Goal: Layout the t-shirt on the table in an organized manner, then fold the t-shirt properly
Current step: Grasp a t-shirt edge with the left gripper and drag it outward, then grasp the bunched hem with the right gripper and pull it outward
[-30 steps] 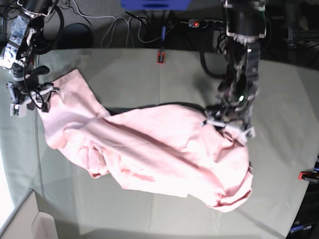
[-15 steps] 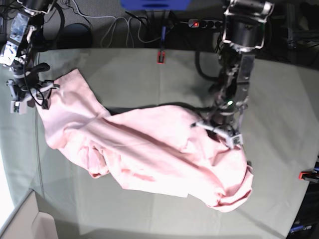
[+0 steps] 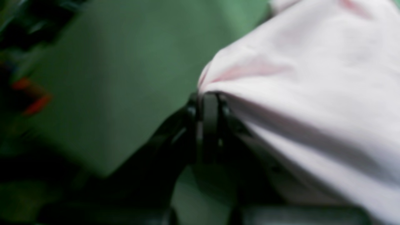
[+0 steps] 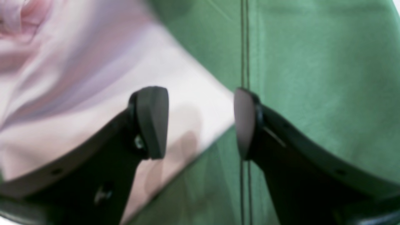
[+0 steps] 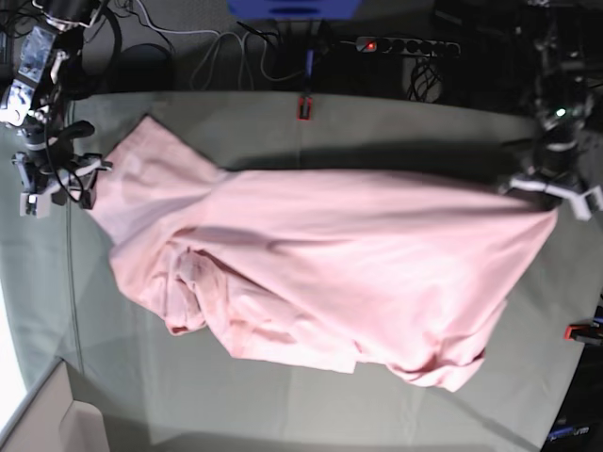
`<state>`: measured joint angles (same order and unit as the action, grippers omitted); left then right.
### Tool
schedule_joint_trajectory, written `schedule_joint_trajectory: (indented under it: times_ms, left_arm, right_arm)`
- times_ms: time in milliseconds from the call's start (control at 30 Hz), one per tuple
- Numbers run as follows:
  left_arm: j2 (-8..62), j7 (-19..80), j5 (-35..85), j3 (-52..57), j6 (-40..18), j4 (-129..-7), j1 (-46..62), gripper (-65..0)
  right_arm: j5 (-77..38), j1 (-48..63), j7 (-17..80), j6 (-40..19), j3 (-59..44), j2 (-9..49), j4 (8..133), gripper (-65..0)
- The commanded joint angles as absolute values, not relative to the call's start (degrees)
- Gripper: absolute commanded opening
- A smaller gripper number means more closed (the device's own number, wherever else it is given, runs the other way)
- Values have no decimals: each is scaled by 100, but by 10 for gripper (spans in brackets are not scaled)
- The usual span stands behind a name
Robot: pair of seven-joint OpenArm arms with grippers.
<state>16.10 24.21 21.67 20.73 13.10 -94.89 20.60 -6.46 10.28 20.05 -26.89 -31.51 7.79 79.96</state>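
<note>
No legible text, label, brand, number or sign in any of the three views. The t-shirt (image 5: 320, 273) shows plain pink cloth only, with no lettering on the side facing up. The table (image 5: 283, 132) carries no lettering. At 12 o'clock beyond the table's far edge, a power strip (image 5: 405, 44) shows a small red light, but nothing on it can be read. Both wrist views are too blurred for fine print.

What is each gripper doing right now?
Left gripper: closed, holding the t-shirt.
Right gripper: open, holding nothing, over the t-shirt's edge.
</note>
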Motion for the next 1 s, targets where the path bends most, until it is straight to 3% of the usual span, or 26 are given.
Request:
schedule_joint_trajectory:
  times_ms: [0,467,667,967]
  left_arm:
    - [1727,2273,2123,2211,1358,-9578,2026,-645]
    - [1684,2273,2123,2554,1349,-8338,2229,-644]
    - [1684,2237,2123,2246,1095,-8207,2132,-526]
    - [1481,2264,2123,2492,629,-8224,1930,-516]
  right_arm:
    - [-743,980,1842,-2668,-3169,848,8092,-315]
    - [-752,743,1851,-2668,-2958,778,8242,-309]
    - [-734,409,1851,-2668,-1903,796,8418,-255]
    - [-725,-1130,1859,-2651,-769,796,7196,-240]
